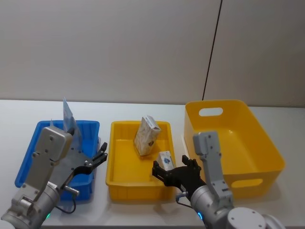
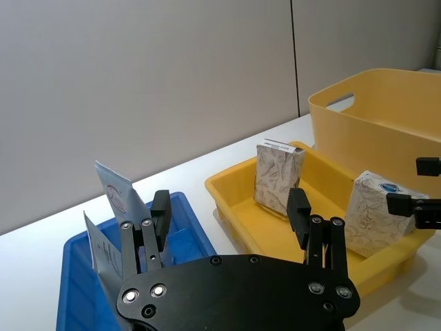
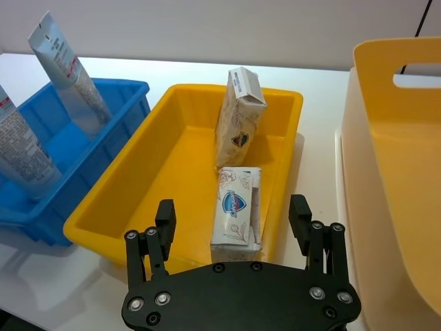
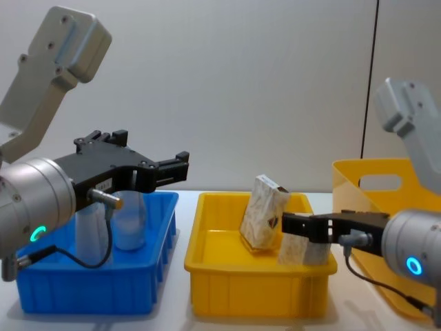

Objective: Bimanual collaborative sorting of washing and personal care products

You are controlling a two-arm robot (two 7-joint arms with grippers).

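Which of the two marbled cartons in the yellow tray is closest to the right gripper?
The carton with the blue logo, at the yellow tray's near end, just ahead of the right gripper. The other carton stands on end farther back.

Blue bin [image 1: 28, 157] left, shallow yellow tray [image 1: 121, 162] middle, deep yellow bin [image 1: 248, 138] right; white table [image 1: 143, 109], grey wall [image 1: 119, 47] behind.

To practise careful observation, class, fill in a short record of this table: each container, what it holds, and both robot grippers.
Blue bin: left; two pouches standing inside
Yellow tray: middle; upright carton at the back, second carton near the front right corner
Yellow tub: right of the tray
Left gripper: over the blue bin's right edge, fingers open
Right gripper: by the second carton, fingers open
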